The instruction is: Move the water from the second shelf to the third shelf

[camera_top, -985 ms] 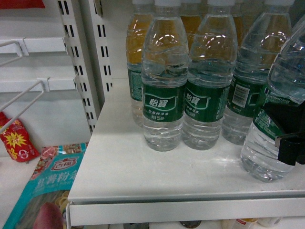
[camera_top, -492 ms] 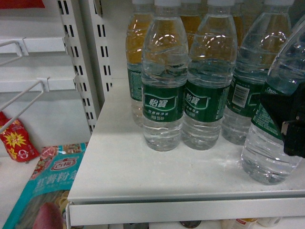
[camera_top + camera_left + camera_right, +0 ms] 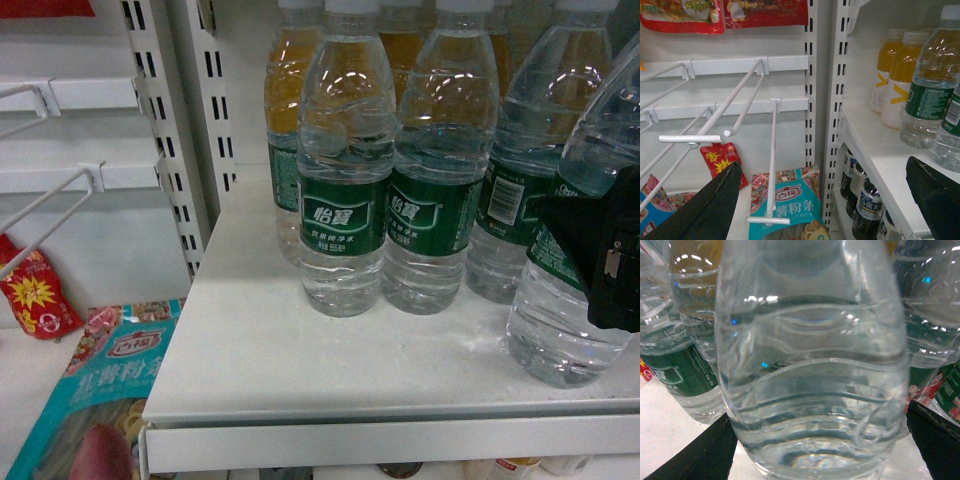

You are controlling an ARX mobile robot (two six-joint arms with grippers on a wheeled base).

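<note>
The water (image 3: 566,335) is a clear ribbed bottle with a green label, standing upright at the right end of the white shelf (image 3: 280,350). My right gripper (image 3: 600,262) is open around its middle, one black finger on each side. In the right wrist view the water (image 3: 810,365) fills the space between the fingers (image 3: 695,455), which sit just off its sides. My left gripper (image 3: 822,172) is open and holds nothing, hanging in front of the rack left of the shelf; the head view does not show it.
More green-label water bottles (image 3: 343,200) stand in a row just left of and behind the placed one, with yellow drink bottles (image 3: 290,90) at the back. Dark bottles (image 3: 865,200) fill the shelf below. White wire hooks (image 3: 715,137) and snack packets (image 3: 100,385) are on the left.
The water went from tilted to standing upright on the shelf. My right gripper's fingers have spread apart and shifted slightly up and right.
</note>
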